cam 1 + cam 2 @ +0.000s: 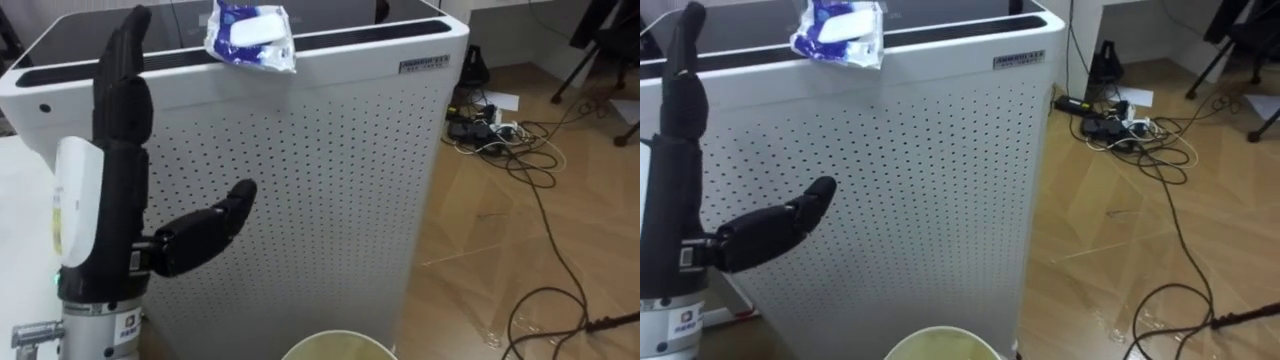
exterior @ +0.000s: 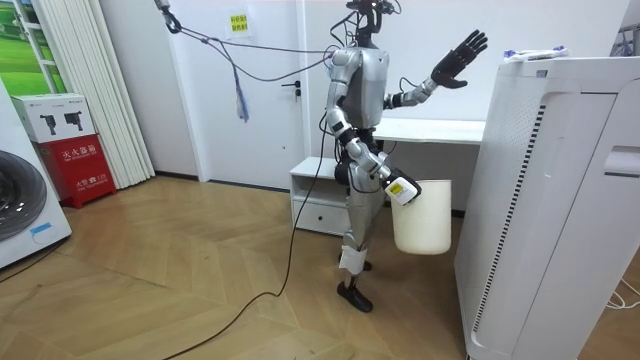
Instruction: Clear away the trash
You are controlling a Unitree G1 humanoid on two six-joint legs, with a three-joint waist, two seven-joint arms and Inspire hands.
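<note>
A crumpled blue and white wrapper point(image 1: 250, 35) lies at the top front edge of a tall white perforated appliance point(image 1: 330, 180). My left hand point(image 1: 115, 180) is raised in front of that appliance, open, with fingers straight up and the thumb pointing toward the panel. It is below and to the left of the wrapper and holds nothing. In the room view I stand facing the appliance point(image 2: 550, 200), and my right hand point(image 2: 400, 188) is low at my side, gripping the rim of a white bin point(image 2: 420, 220). The bin's rim point(image 1: 335, 345) shows at the bottom of the eye views.
Cables and a power strip point(image 1: 490, 130) lie on the wooden floor to the right of the appliance. Behind me stand a white desk point(image 2: 430, 130) and a low drawer cabinet point(image 2: 315, 195). A washing machine point(image 2: 20, 200) and a red box point(image 2: 75, 165) are at the room view's left.
</note>
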